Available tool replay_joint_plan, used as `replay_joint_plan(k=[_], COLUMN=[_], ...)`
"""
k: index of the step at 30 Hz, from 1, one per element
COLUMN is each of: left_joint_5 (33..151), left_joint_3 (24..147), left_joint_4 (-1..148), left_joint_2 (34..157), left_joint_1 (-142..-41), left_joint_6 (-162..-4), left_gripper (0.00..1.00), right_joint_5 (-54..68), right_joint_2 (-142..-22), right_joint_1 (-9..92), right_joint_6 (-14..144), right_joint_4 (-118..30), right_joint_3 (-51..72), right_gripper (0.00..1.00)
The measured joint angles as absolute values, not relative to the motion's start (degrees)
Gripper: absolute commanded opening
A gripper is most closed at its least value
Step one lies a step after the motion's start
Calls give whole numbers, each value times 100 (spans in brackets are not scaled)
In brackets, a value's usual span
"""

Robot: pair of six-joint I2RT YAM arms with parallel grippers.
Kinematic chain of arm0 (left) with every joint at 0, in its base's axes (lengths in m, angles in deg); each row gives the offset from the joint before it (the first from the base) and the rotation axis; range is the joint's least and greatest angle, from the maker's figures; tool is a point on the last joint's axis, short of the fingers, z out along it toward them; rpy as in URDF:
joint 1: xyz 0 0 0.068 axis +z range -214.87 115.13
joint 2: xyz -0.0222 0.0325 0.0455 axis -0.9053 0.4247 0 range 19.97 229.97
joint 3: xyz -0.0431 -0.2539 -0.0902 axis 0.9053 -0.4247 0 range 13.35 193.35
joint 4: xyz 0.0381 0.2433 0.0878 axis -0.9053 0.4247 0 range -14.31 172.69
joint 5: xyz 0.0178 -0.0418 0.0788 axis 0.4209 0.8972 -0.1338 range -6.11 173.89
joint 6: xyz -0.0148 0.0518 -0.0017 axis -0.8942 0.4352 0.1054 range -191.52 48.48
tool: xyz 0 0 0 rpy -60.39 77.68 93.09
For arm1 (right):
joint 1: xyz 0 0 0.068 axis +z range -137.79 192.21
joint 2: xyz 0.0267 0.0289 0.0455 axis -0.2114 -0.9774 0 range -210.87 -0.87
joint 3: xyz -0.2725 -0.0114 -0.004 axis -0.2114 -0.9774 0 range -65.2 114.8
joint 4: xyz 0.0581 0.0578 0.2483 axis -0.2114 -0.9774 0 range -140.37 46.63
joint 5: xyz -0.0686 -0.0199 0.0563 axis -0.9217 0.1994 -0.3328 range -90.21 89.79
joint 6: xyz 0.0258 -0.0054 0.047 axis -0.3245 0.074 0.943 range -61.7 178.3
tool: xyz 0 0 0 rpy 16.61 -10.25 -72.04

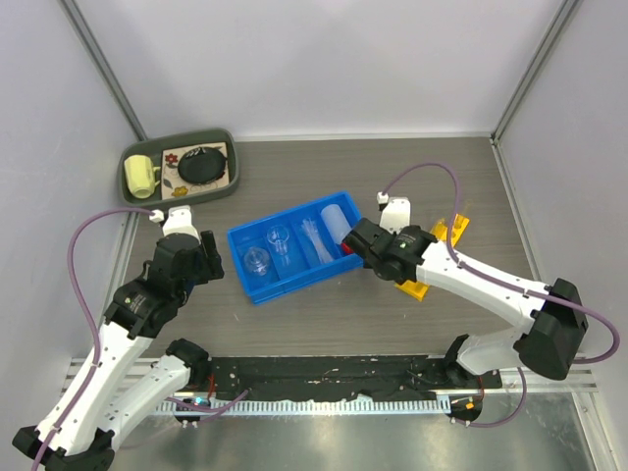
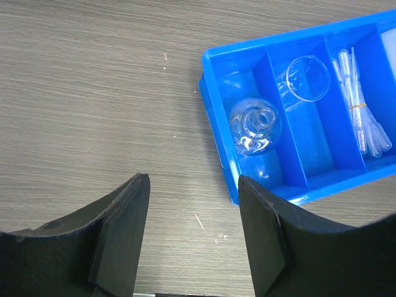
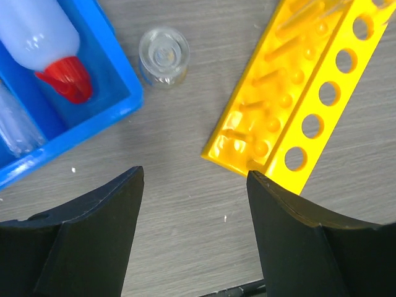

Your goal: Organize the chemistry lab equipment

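A blue bin (image 1: pixel 257 290) lies mid-table. It holds a white squeeze bottle (image 1: pixel 336 224) with a red cap (image 3: pixel 65 79), a round clear flask (image 2: pixel 254 125), a clear beaker (image 2: pixel 304 79) and a bundle of thin pipettes (image 2: pixel 362 108). One small clear beaker (image 3: pixel 164 54) stands on the table between the bin's corner and the long yellow rack (image 3: pixel 306 93). The rack also shows in the top view (image 1: pixel 439 238), partly under my right arm. My right gripper (image 3: pixel 195 174) is open and empty above bare table near them. My left gripper (image 2: pixel 193 182) is open and empty, left of the bin.
A green tray (image 1: pixel 229 186) at the back left holds a yellow mug (image 1: pixel 140 176) and a round black object (image 1: pixel 203 165). White walls close the table on the left, back and right. A black rail runs along the near edge (image 1: pixel 324 378).
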State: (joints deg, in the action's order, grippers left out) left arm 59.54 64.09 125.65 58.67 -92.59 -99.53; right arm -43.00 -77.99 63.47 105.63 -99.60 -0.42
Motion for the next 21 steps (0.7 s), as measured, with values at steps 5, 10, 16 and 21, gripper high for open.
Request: replay_joint_plan(k=[5,10,16,21], left_joint_5=[5958,5969,5969,5967], left_joint_3=[6409,6409,6409,6409], left_joint_4=[12565,12563,12565,12565], left_joint_2=[5858,5853,5853,5853], left_joint_1=[-9262,-9268,-9294,-9294], left_joint_6=[-9953,-9955,-9953,-9953], left_gripper=[63,63,63,63], right_joint_5=[-4178,-4049,-3701,-3458], right_joint_2=[-7802,-8003,-8243,-8619], right_joint_1=[6317,6091,5595,5431], right_joint_6=[10790,10854,10773,10668], right_joint_4=[-9977,-9791,-9230,-8812], right_joint_3=[-447,-665,-954,-973], right_gripper=[74,74,75,75])
